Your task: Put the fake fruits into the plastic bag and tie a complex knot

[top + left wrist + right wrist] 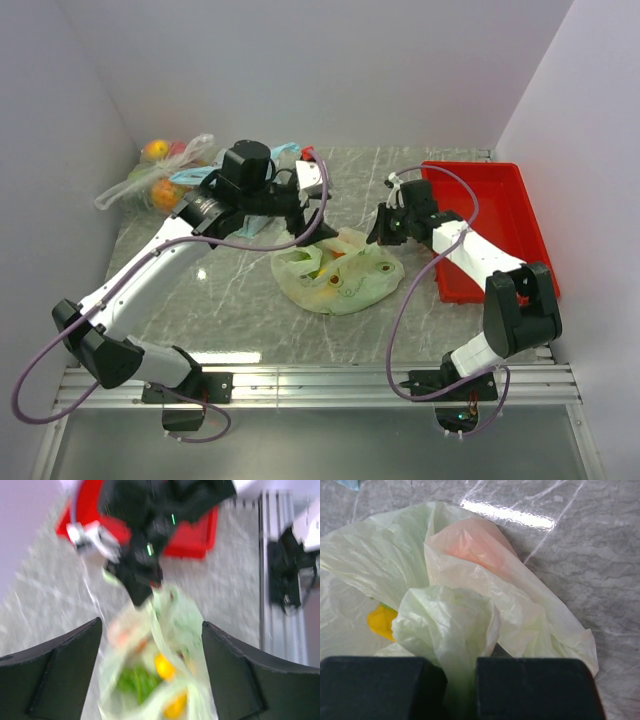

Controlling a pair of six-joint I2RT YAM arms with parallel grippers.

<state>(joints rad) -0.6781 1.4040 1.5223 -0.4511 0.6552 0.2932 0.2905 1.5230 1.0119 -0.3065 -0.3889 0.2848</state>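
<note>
The pale green plastic bag [340,275] lies crumpled in the middle of the table. Fake fruits show through it: a yellow one [164,666], the green grape bunch [137,682] and an orange one [470,545]. My left gripper [300,225] hovers open over the bag's left end, and the bag [177,625] lies well below its wide-apart fingers [60,670]. My right gripper [461,680] is shut on a bunched part of the bag [450,625] at its right end [383,232]. The left wrist view is blurred.
A red tray [500,225] stands at the right, behind the right arm. A clear bag of wrapped orange and red fruits [160,180] lies at the back left corner. A light blue bag [285,152] lies behind the left gripper.
</note>
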